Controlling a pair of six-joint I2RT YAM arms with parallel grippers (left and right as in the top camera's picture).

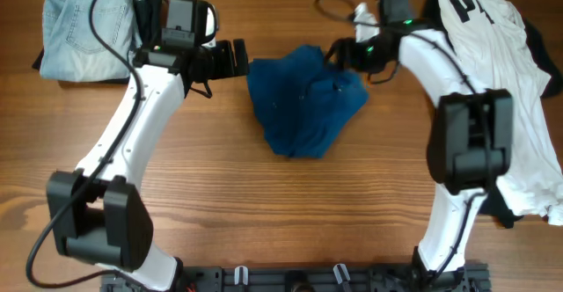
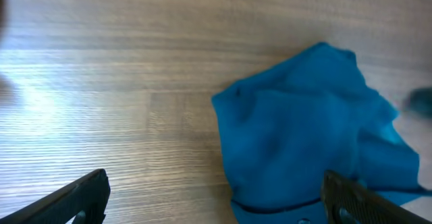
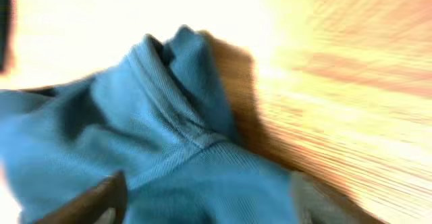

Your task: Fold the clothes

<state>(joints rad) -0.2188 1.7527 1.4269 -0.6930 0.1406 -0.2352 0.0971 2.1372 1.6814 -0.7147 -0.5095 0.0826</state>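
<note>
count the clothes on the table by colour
blue shirt: 1
white shirt: 1
jeans: 1
black piece: 1 at least, mostly hidden under the white shirt
total: 4 at least

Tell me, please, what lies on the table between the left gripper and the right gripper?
The crumpled dark-blue shirt lies between the left gripper and the right gripper, as the overhead view shows most plainly.
</note>
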